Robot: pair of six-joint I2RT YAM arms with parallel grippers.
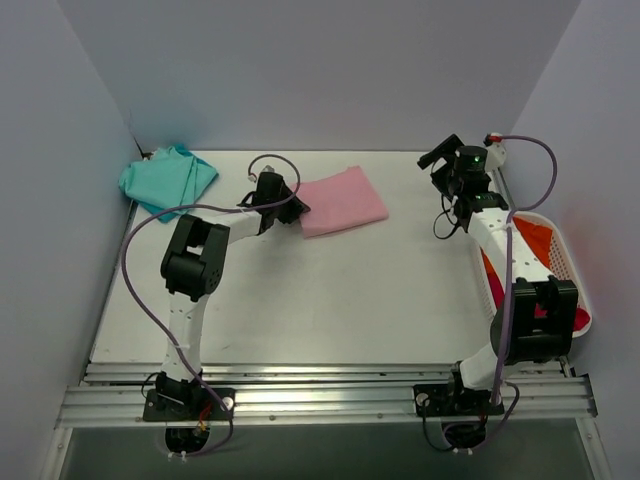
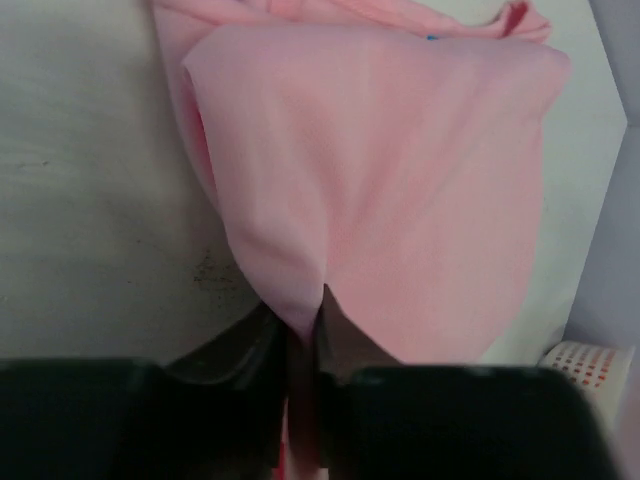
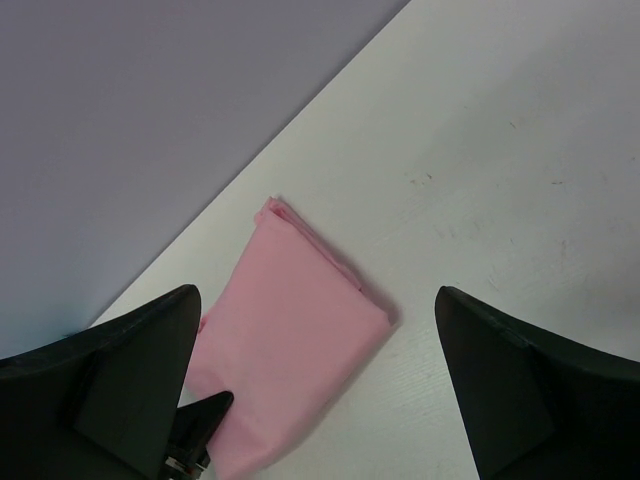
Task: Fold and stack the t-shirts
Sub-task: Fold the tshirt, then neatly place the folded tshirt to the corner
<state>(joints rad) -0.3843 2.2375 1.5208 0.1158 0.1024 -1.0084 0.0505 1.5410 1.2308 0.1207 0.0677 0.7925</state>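
Pinch on the left edge of a light pink, folded, soft cloth t-shirt, lying flat on the table well to the left of a white perforated plastic basket. Left gripper clenched on a small raised peak of the pink cloth. Number of layers between the fingers not resolvable from the wrist view. Right gripper released, jaws wide and holding nothing, raised just left of the basket's far end. Teal, loosely folded cloth t-shirt much farther left of the basket, at the back corner, well apart from the pink one. Orange and magenta cloth inside the basket. Judged step: carrying the folded pink shirt away from the basket toward the teal one for stacking, though possibly a last fold instead. For a clean move: check for all layers in the pinch, else top fold likely to peel open. Lift only enough to clear the table, or slide flat. Travel slowly to keep trailing folds closed. Consider right gripper support on the basket-side edge. Set down square on the teal shirt and release only once flat.
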